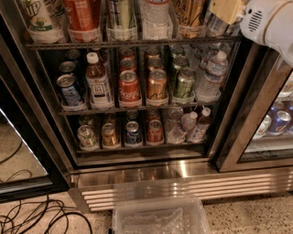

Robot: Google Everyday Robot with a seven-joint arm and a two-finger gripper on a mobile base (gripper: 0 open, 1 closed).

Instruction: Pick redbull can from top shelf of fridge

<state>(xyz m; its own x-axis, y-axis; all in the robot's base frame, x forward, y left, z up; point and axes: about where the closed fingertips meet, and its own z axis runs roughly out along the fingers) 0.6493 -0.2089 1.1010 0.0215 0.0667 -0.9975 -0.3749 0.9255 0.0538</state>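
The fridge [137,176] stands open, with wire racks and a ribbed steel base. The top shelf [132,43] runs along the upper edge of the camera view and carries a row of clear cup holders. The redbull can [120,13], tall, slim and silver, is at the right end of the top shelf, just right of a gold can; it is partly hidden by my gripper. My gripper [225,10] shows only as a beige part at the top right, in front of the shelf's right end, holding the can. The white arm [270,25] is behind it.
The middle rack holds a red Coca-Cola can [129,87], a gold can [157,84], a green can [184,82] and water bottles [210,75]. A clear plastic bin [160,217] and black cables [36,215] lie on the floor. The right door frame [247,119] stands close by.
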